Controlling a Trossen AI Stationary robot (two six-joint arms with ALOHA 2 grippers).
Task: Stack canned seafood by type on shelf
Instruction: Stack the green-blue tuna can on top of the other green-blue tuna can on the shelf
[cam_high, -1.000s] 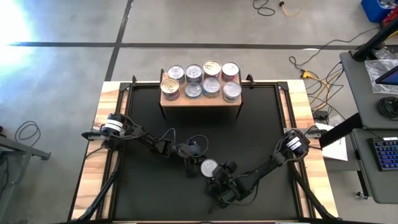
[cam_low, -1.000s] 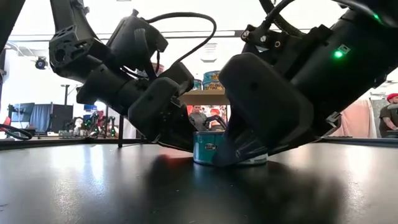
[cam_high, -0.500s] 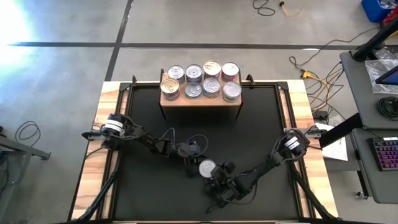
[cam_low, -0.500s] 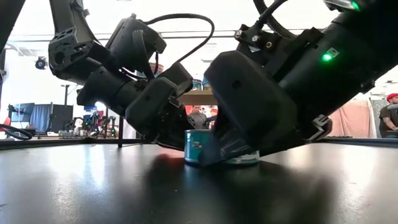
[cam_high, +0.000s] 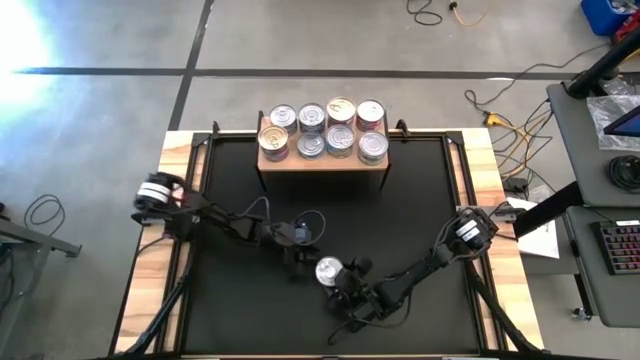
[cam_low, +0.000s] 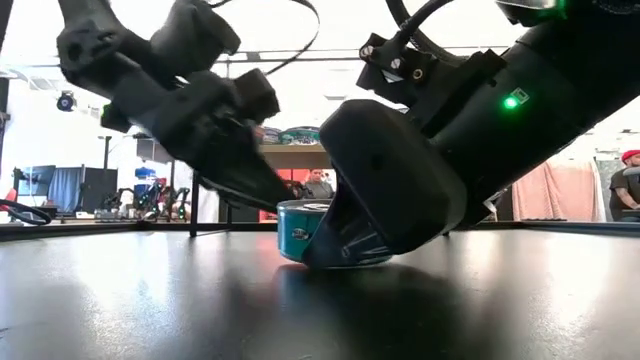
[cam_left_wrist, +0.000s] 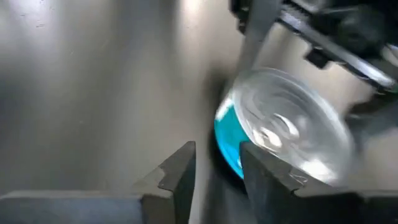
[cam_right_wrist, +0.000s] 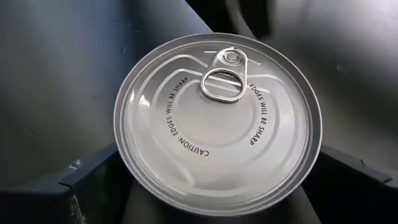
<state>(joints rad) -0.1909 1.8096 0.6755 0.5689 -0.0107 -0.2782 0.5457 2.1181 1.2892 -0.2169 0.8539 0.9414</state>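
Observation:
A silver-lidded can (cam_high: 329, 270) with a teal side label (cam_low: 297, 232) stands upright on the black mat, near the middle of the table. My right gripper (cam_high: 337, 279) comes at it from the near right, and its fingers (cam_right_wrist: 93, 177) flank the lid (cam_right_wrist: 217, 124). My left gripper (cam_high: 298, 243) hangs just left of the can, its fingers (cam_left_wrist: 180, 177) close together. The wooden shelf (cam_high: 322, 164) stands at the far edge and carries several cans (cam_high: 325, 128), most silver-lidded. My right gripper pinches the can by its side wall (cam_right_wrist: 121, 158), one finger on each opposite side. It slants down from the table's near right. The can stays upright with its bottom on the mat (cam_low: 330, 264). My left gripper's fingertip (cam_left_wrist: 261, 180) is beside the can's teal wall (cam_left_wrist: 225, 140); I cannot tell whether it touches.
The black mat (cam_high: 230, 300) covers most of the table, with wooden strips (cam_high: 160, 250) along both sides. In the low view the shelf (cam_low: 310, 155) shows behind the arms. Beyond the table's right side stand a desk and cables.
My right gripper has moved toward the table's left and slid the can a short way along the mat with it. My left gripper is still close beside the can.

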